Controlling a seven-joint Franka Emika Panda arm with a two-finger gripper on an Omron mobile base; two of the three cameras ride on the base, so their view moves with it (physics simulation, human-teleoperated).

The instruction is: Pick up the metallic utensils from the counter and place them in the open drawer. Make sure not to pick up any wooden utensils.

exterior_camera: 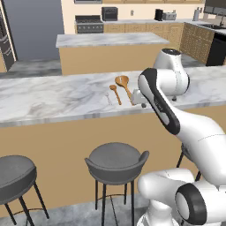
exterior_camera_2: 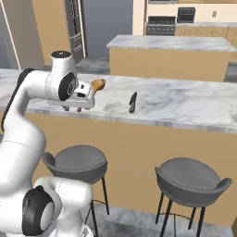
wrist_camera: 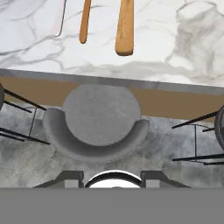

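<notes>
A: Left base view: two wooden spoons and a thin fork lie side by side on the counter, the gripper hanging just right of them, over the near edge.

B: Right base view: the knife lies apart, farther right. Held nothing?

A: Nothing seen; whether its jaws are spread, I cannot tell.

B: Hand view: handle ends point toward the stool below, likely easing a near-side approach.
</notes>
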